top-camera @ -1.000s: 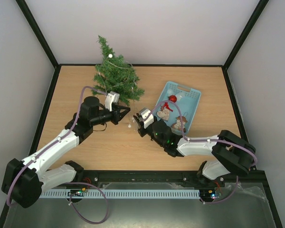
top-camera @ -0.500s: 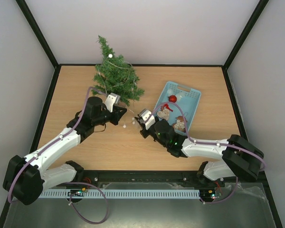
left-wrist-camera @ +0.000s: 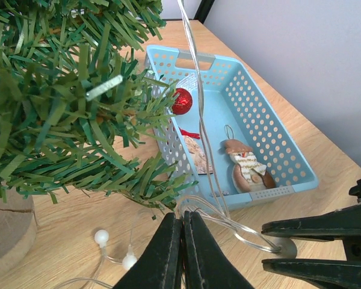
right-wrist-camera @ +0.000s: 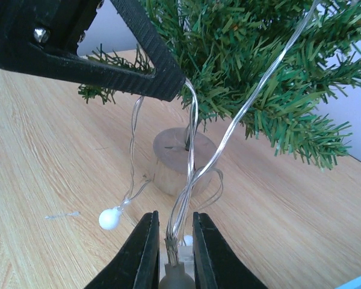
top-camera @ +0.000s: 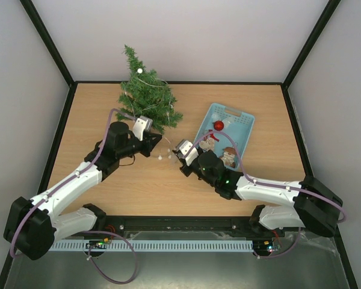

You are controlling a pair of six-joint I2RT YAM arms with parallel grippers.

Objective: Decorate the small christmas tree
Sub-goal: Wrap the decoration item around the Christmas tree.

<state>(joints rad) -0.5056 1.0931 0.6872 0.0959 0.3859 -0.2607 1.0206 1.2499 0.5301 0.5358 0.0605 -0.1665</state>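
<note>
The small christmas tree stands upright at the back of the desk, a little left of centre, its trunk in what looks like a wooden disc. A thin clear light string runs down from its branches to both arms. The left hand is clenched with its fingers pressed together on loops of that wire, just beside the lowest branches. The right hand is close by and pinches a bunch of the same strands between its fingers. The main risk is tension. The wire is already hooked high in the branches, so if either arm pulls away from the tree the light fir would likely tip or slide on its base. With both hands grasping one short stretch, moves in opposite directions could strain or snap the wire, or drag it out of one grip. The slack is another hazard. Loose loops and a white bulb lie on the desk near the trunk, where they could snag on the base or wrap round a finger. The light blue basket sits just beside the tree with a red ball and a snowman ornament inside, so a wide swing of the wire could catch its rim.
</note>
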